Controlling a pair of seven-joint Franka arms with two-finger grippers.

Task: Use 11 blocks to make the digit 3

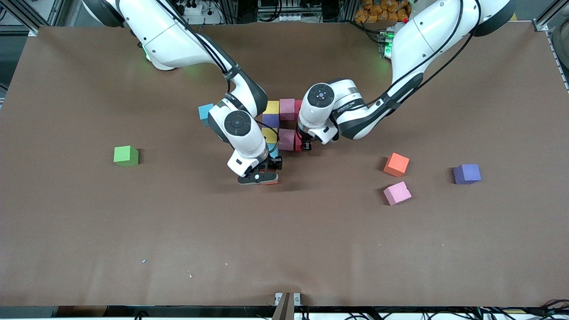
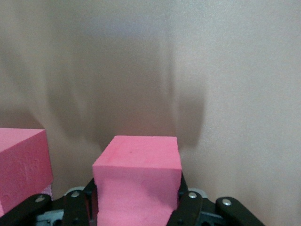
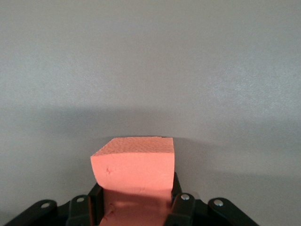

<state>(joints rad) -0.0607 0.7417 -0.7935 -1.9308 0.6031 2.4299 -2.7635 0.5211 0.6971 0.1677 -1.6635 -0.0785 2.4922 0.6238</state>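
The bench (image 1: 89, 231) is covered in a matte brown sheet, flat and plain. A green cube (image 1: 126, 155) of soft-looking foam sits alone toward the right arm's end, well apart from everything else, with wide bare surface around it.

The right end effector (image 1: 260, 178) is low over the bench, just nearer the front camera than the cluster of blocks, and its fingers (image 3: 181, 205) are clamped on an orange block (image 3: 134, 169). In the right wrist view that block has a finely pitted foam face and one slightly rounded, squashed corner. Open bench lies around this end effector on the side toward the front camera.

A blue block (image 1: 206, 111) shows beside the right arm's wrist, partly covered by it. The partly built digit 3 (image 1: 280, 124) lies between the two end effectors: square-edged cubes touching face to face, among them a yellow block (image 1: 272, 107), a purple block (image 1: 270, 120) and a pink block (image 1: 287, 109). Both arms hide part of it.

The left end effector (image 1: 306, 146) is down at the figure's edge toward the left arm's end, gripping a pink-red block (image 2: 138, 181); its fingers (image 2: 188, 207) press the block's sides. Another pink-red cube (image 2: 21, 165) stands just beside it.

Toward the left arm's end, well apart from that end effector, lie a loose orange block (image 1: 396, 164), a loose pink block (image 1: 397, 193) turned askew, and a loose purple block (image 1: 466, 174), with free bench around each.
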